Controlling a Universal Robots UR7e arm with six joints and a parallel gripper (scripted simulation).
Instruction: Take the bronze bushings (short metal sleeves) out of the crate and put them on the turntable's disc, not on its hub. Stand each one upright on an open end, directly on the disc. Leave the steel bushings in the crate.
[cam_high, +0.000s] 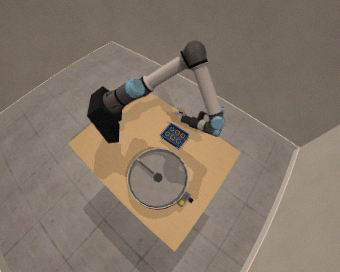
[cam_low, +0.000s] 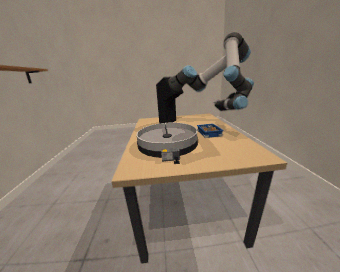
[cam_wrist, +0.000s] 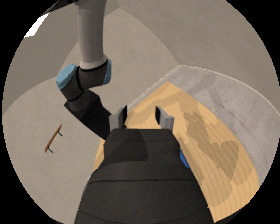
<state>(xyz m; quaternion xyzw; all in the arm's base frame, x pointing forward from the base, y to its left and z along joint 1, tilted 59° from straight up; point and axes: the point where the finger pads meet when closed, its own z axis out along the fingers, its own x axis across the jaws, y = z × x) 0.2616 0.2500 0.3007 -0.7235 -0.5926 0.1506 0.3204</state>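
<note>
The blue crate (cam_high: 169, 142) (cam_low: 212, 134) stands on the table; a bit of the crate (cam_wrist: 184, 157) shows in the wrist view. In the top view it holds several small rings, some orange-brown bronze bushings (cam_high: 182, 136) and some greyer steel bushings (cam_high: 167, 134). They are too small to tell exactly how they stand. The turntable's grey disc (cam_high: 150, 191) (cam_low: 167, 135) has a dark hub (cam_high: 158, 177) at its middle; I see no bushing on the disc. My gripper (cam_high: 179, 113) (cam_low: 216, 104) (cam_wrist: 141, 111) is open and empty, high above the table's far side, beyond the crate.
A raised rim (cam_high: 129, 187) (cam_low: 145, 142) surrounds the disc. A thin bar (cam_high: 145, 167) runs from near the rim toward the hub. A small grey block with a yellow part (cam_high: 182, 202) (cam_low: 165, 151) sits at the turntable's outer side. The wooden table (cam_high: 215, 165) (cam_low: 235, 162) carries everything.
</note>
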